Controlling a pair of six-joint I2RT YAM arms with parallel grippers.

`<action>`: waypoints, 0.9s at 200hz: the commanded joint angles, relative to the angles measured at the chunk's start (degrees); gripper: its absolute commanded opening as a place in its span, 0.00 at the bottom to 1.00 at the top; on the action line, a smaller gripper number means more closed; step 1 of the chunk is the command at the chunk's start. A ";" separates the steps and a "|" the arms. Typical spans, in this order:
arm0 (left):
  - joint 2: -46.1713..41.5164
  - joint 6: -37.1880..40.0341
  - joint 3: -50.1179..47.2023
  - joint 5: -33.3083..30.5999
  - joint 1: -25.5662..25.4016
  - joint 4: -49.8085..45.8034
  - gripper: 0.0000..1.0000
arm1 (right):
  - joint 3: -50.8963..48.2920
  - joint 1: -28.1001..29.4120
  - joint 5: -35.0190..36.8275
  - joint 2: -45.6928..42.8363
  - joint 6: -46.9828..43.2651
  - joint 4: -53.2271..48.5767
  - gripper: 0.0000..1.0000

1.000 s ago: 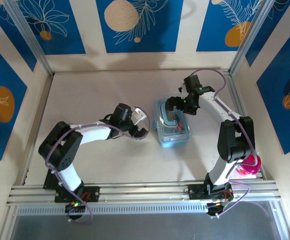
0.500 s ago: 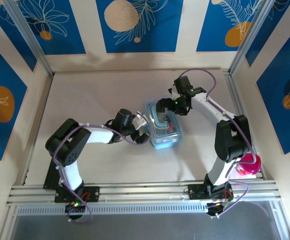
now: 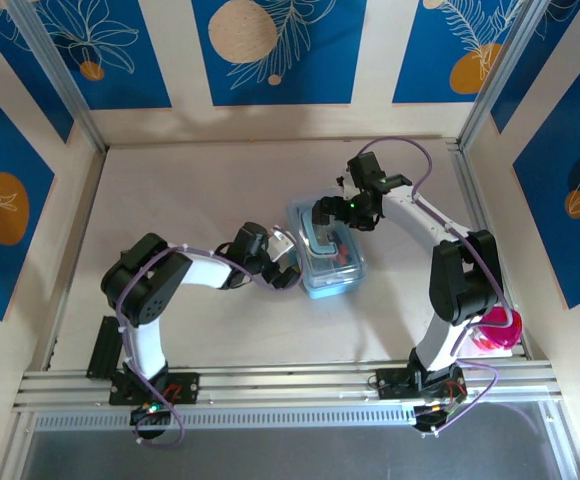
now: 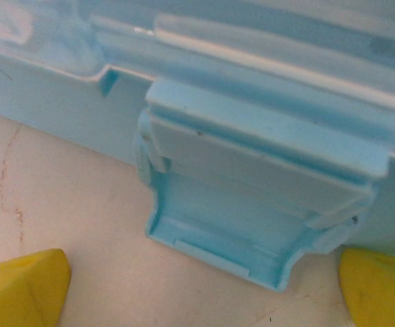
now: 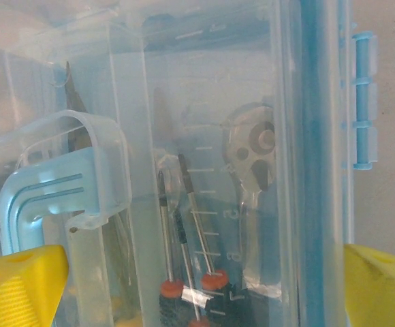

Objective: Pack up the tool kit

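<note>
The light-blue case (image 3: 344,276) sits on the table (image 3: 200,190), a little right of the middle and between the 2 arms, turned slightly off square to the table edges. Its clear lid (image 5: 204,68) lies down over the tray.

The left gripper (image 3: 287,268) is low on the table, just beside the case's left side. In the left wrist view its 2 yellow fingertips (image 4: 20,289) stand wide apart with nothing between them but bare tabletop. The case's latch (image 4: 252,204) is straight ahead of them, its lower flap tilted out towards the table and clear of both fingertips.

The right gripper (image 3: 320,228) hangs over the far half of the lid, also spread wide and holding nothing. Through the lid the right wrist camera shows the carrying handle (image 5: 48,184) at the left. Beside it are thin screwdrivers (image 5: 211,279) with red-orange handles, lying side by side, and a round grey metal part (image 5: 252,150) that I cannot identify. The hinge (image 5: 363,102) runs along the case's right edge, beyond the right fingertip (image 5: 381,286).

A pink object (image 3: 500,330) sits at the table's right edge, behind the right arm's elbow and well apart from the case. Purple cables (image 3: 410,150) loop off both arms. Aluminium rails (image 3: 290,385) cross the near edge where the bases are bolted, and blue patterned panels (image 3: 270,50) close in the other 3 sides.
</note>
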 commanded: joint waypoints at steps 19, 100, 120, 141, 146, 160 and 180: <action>0.04 -1.68 -0.14 -14.27 -0.30 2.50 1.00 | -0.81 1.90 -7.56 -0.84 1.23 -2.45 0.99; -3.24 -3.94 -1.09 -17.52 0.97 1.80 1.00 | -2.62 1.89 -8.37 -1.60 1.19 -1.40 0.99; -3.86 -4.02 -1.24 -17.38 1.26 1.43 1.00 | -2.94 1.90 -8.50 -1.79 1.27 -1.32 0.99; -4.69 -4.00 -1.62 -17.33 1.36 1.03 1.00 | -3.22 1.87 -8.53 -1.89 1.27 -1.14 0.99; -4.91 -4.02 -1.76 -17.41 1.40 0.87 1.00 | -3.24 1.83 -8.60 -1.87 1.27 -1.13 0.99; -5.62 -4.00 -2.20 -17.51 1.41 0.74 1.00 | -3.25 1.81 -8.68 -1.92 1.29 -1.01 0.99; -6.80 -4.28 -2.76 -17.33 1.40 0.63 1.00 | -3.28 1.81 -8.86 -1.80 1.36 -0.87 0.99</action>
